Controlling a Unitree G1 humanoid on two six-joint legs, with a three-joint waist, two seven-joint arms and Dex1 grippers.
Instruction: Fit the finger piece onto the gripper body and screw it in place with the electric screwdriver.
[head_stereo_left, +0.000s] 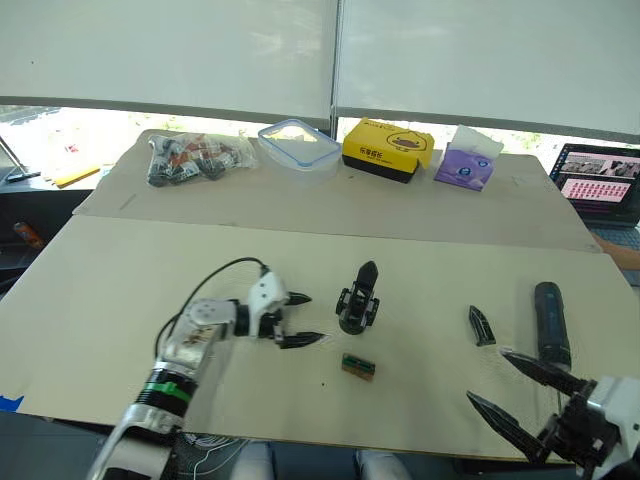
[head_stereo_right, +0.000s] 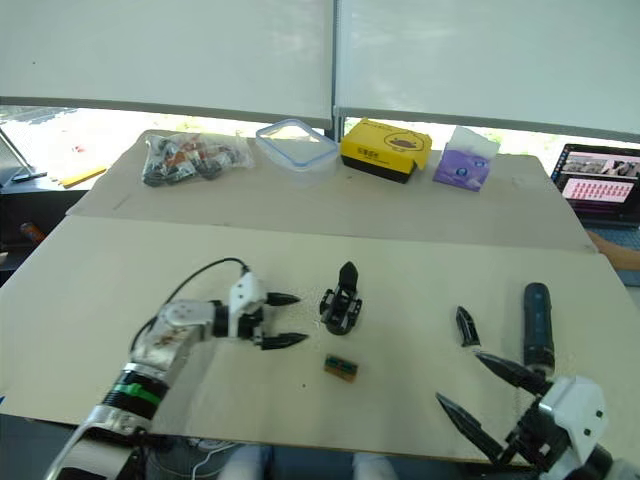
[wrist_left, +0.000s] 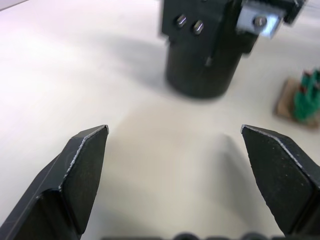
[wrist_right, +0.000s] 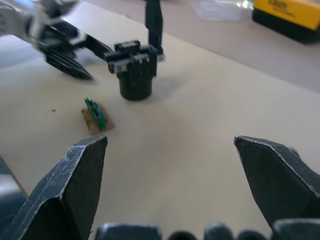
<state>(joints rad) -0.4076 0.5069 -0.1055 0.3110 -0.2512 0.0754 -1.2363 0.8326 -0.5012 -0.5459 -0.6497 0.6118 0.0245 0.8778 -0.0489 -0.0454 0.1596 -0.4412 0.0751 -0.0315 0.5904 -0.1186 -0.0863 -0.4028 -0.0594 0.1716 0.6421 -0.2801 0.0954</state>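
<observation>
The gripper body (head_stereo_left: 358, 300) stands upright mid-table, black with a round base and one pointed finger up. My left gripper (head_stereo_left: 304, 319) is open just left of it, fingertips pointing at its base (wrist_left: 202, 60), a short gap between them. The finger piece (head_stereo_left: 481, 325) lies flat to the right. Beyond it lies the electric screwdriver (head_stereo_left: 551, 322), dark and cylindrical. My right gripper (head_stereo_left: 505, 384) is open at the near right edge, just in front of the screwdriver and holding nothing. In the right wrist view the gripper body (wrist_right: 135, 67) shows ahead.
A small green-brown block (head_stereo_left: 358, 366) lies in front of the gripper body. At the back stand a bag of parts (head_stereo_left: 195, 157), a clear container (head_stereo_left: 298, 145), a yellow box (head_stereo_left: 389, 149) and a purple tissue pack (head_stereo_left: 466, 160). A laptop (head_stereo_left: 600, 180) sits far right.
</observation>
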